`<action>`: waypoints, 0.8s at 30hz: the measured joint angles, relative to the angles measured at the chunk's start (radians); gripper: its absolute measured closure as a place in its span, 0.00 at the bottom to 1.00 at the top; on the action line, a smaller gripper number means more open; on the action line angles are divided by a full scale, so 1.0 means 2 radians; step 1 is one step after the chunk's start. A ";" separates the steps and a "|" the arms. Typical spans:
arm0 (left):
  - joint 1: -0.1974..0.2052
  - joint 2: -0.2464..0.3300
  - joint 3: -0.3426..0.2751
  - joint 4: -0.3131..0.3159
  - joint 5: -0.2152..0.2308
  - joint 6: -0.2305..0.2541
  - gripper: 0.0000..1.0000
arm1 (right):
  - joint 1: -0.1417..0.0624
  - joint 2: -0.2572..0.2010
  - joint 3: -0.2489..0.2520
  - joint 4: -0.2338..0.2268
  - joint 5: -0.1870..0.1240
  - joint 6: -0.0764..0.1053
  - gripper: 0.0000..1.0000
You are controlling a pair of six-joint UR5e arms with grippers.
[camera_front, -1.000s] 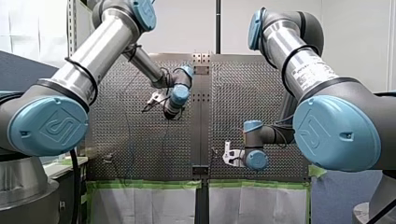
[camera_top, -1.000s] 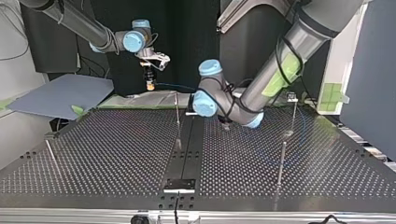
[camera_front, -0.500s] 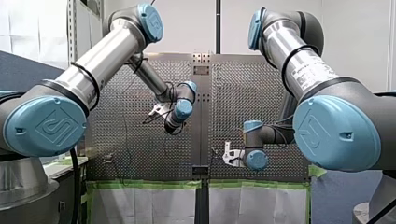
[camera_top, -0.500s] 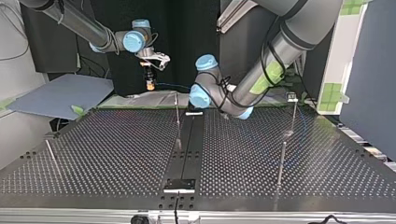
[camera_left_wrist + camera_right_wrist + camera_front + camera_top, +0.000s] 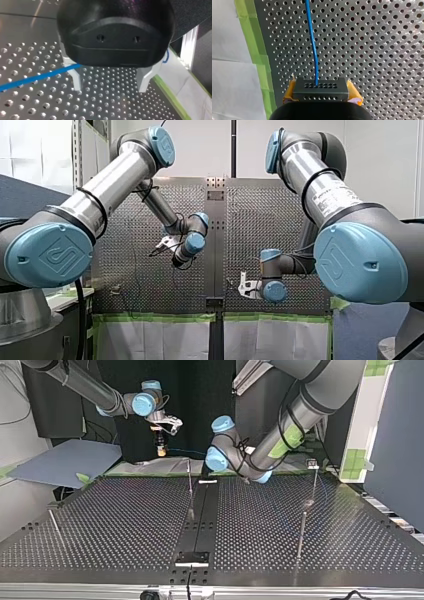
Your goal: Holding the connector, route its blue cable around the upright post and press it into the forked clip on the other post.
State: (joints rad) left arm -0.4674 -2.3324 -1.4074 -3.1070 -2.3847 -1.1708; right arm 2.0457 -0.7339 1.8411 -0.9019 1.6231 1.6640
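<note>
Connector (image 5: 320, 93): black block, clamped between your right gripper's (image 5: 321, 87) yellow pads (image 5: 290, 92), far left in the top view, above the perforated table's (image 5: 374, 50) green-taped edge. Blue cable (image 5: 312, 45): runs ahead from it. Your left gripper (image 5: 110, 87): fingers spread, empty, cable beside one finger.

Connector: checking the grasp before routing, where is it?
In the right wrist view, the connector sits between my right tool's yellow pads, its blue cable leading ahead.
</note>
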 joint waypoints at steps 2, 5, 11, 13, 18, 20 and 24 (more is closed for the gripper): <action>0.000 -0.005 -0.001 0.000 -0.001 0.002 0.00 | 0.000 0.000 0.000 0.001 0.000 0.000 1.00; -0.001 -0.016 -0.001 0.000 -0.001 0.002 0.00 | 0.001 0.000 0.000 0.001 0.000 -0.001 1.00; -0.006 -0.041 -0.001 0.009 0.000 -0.002 0.00 | 0.001 0.000 0.000 0.003 0.000 -0.001 1.00; -0.007 -0.050 -0.001 0.010 0.000 -0.002 0.00 | 0.001 0.000 0.000 0.003 0.000 -0.001 1.00; -0.011 -0.069 -0.003 0.012 0.010 -0.003 0.00 | 0.001 0.000 0.000 0.003 0.000 -0.001 1.00; -0.013 -0.077 -0.003 0.015 0.015 -0.003 0.00 | 0.001 0.000 0.000 0.003 0.000 -0.002 1.00; -0.017 -0.094 -0.004 0.018 0.029 -0.005 0.00 | 0.001 0.000 0.000 0.003 0.000 -0.002 1.00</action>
State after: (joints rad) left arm -0.5022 -2.5203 -1.4147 -3.0720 -2.3273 -1.1807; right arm 2.0471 -0.7342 1.8408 -0.8961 1.6232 1.6601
